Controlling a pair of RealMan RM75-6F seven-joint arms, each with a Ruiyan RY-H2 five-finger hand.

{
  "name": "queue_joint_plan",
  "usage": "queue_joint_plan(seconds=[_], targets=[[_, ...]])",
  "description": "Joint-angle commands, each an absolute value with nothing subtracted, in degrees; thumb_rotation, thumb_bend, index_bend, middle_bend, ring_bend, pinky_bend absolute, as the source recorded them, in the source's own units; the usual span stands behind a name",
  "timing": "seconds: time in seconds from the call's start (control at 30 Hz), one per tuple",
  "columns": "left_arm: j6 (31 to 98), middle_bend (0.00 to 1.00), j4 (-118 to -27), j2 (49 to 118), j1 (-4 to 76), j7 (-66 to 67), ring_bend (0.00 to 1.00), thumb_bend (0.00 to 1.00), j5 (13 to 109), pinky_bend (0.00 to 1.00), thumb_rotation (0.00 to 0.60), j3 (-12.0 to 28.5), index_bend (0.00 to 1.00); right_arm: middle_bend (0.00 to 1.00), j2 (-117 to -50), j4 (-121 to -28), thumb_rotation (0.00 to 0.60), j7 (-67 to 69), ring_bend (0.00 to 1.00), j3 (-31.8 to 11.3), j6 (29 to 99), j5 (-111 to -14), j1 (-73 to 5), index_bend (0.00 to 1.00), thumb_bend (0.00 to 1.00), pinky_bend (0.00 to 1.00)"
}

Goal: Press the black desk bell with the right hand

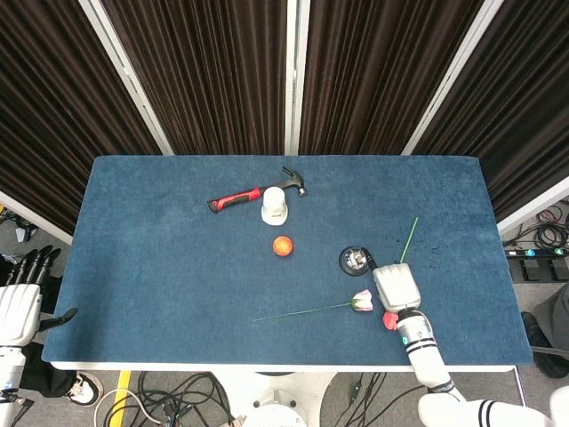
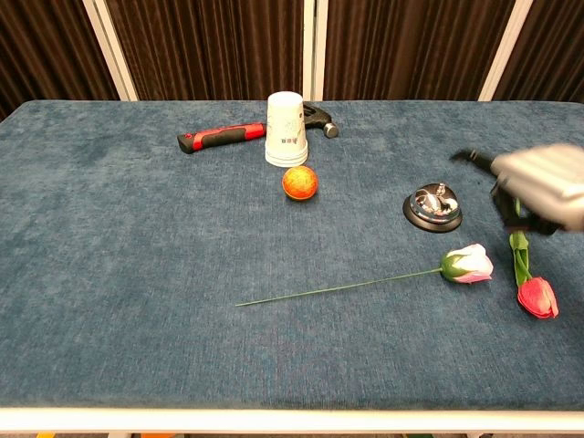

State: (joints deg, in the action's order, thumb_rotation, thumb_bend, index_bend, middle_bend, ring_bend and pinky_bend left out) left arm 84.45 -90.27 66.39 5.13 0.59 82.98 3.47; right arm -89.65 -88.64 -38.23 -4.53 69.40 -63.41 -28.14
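The black desk bell (image 1: 356, 260) (image 2: 433, 206) with its chrome dome stands on the blue table, right of centre. My right hand (image 1: 396, 286) (image 2: 538, 185) hovers just right of the bell and above the table, apart from it, holding nothing; its fingers are curled in and one finger (image 2: 470, 156) points toward the bell. My left hand (image 1: 20, 301) hangs off the table's left edge with its fingers apart and nothing in them.
A pink rose (image 2: 467, 263) on a long green stem lies in front of the bell. A red tulip (image 2: 537, 297) lies under the right hand. An orange ball (image 2: 299, 182), a white paper cup (image 2: 286, 128) and a red-handled hammer (image 2: 221, 137) sit farther back.
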Motion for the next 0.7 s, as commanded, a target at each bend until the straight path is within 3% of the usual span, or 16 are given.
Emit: queue_joint_plan(seconds=[0.03, 0.17, 0.27, 0.4, 0.47, 0.57, 0.63, 0.7], targets=[[84.5, 0.05, -90.5, 66.4, 5.2, 0.9, 0.00, 0.11, 83.1, 0.15, 0.600, 3.4, 0.09, 0.85, -85.1, -92.2, 0.600, -34.3, 0.76, -5.2, 74.3, -67.3, -25.6, 0.00, 1.00, 0.61], [84.7, 0.05, -91.2, 66.4, 5.3, 1.5, 0.00, 0.11, 83.3, 0.15, 0.600, 3.6, 0.09, 0.83, -80.5, -94.3, 0.600, -30.5, 0.76, -5.3, 79.9, -71.2, -22.4, 0.00, 1.00, 0.61], [84.7, 0.05, -91.8, 66.5, 5.5, 2.2, 0.00, 0.11, 83.6, 0.15, 0.600, 3.6, 0.09, 0.79, -76.8, -94.4, 0.600, -25.9, 0.70, -4.1, 83.3, -75.0, -19.8, 0.00, 0.98, 0.60], [84.6, 0.05, -93.0, 66.4, 5.7, 3.1, 0.00, 0.11, 83.8, 0.15, 0.600, 3.6, 0.09, 0.72, -71.8, -95.9, 0.600, -21.3, 0.60, -2.2, 84.9, -76.7, -16.4, 0.00, 0.78, 0.58], [84.6, 0.05, -93.4, 66.2, 5.8, 3.7, 0.00, 0.11, 83.9, 0.15, 0.600, 3.6, 0.09, 0.55, -70.2, -95.5, 0.600, -19.6, 0.42, -0.9, 85.6, -78.0, -14.8, 0.00, 0.65, 0.46], [84.5, 0.05, -93.8, 66.1, 5.9, 4.3, 0.00, 0.11, 84.0, 0.15, 0.600, 3.5, 0.09, 0.12, -70.3, -93.1, 0.600, -17.8, 0.04, -0.2, 87.8, -79.7, -12.8, 0.00, 0.38, 0.09], [84.4, 0.05, -94.1, 66.0, 5.8, 4.7, 0.00, 0.11, 83.9, 0.15, 0.600, 3.4, 0.09, 0.00, -72.1, -90.0, 0.600, -13.6, 0.00, -0.4, 90.1, -81.9, -11.6, 0.00, 0.21, 0.00], [84.4, 0.05, -94.2, 66.1, 5.8, 4.8, 0.00, 0.11, 83.8, 0.15, 0.600, 3.3, 0.09, 0.00, -72.4, -89.0, 0.600, -10.4, 0.00, -0.1, 89.6, -82.1, -11.0, 0.00, 0.11, 0.00]])
